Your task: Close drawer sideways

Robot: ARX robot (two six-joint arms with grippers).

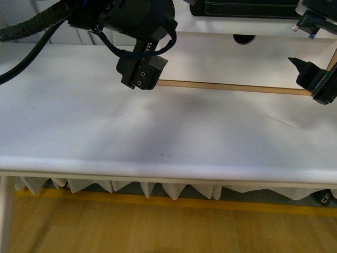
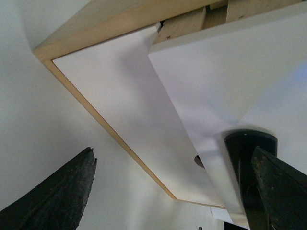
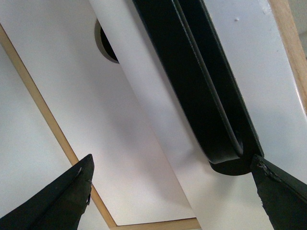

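At the white table's [image 1: 105,137] far edge the drawer [image 1: 237,25] runs left-right, facing the robot; left gripper [image 2: 172,151] and right gripper [image 3: 171,159] gape wide, gripping nothing.

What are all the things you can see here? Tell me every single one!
drawer: one, white front, sticking out of the cabinet
bar handle: one, black, long, on the drawer's front
notch: one, half-round, in the white panel below the drawer
cabinet: one, light wood frame, around the drawer
table: one, white, nearest the front camera
floor: wood, yellow stripe, below the table
left end effector: one, black, open, by the handle's end
right end effector: one, black, open, by the handle
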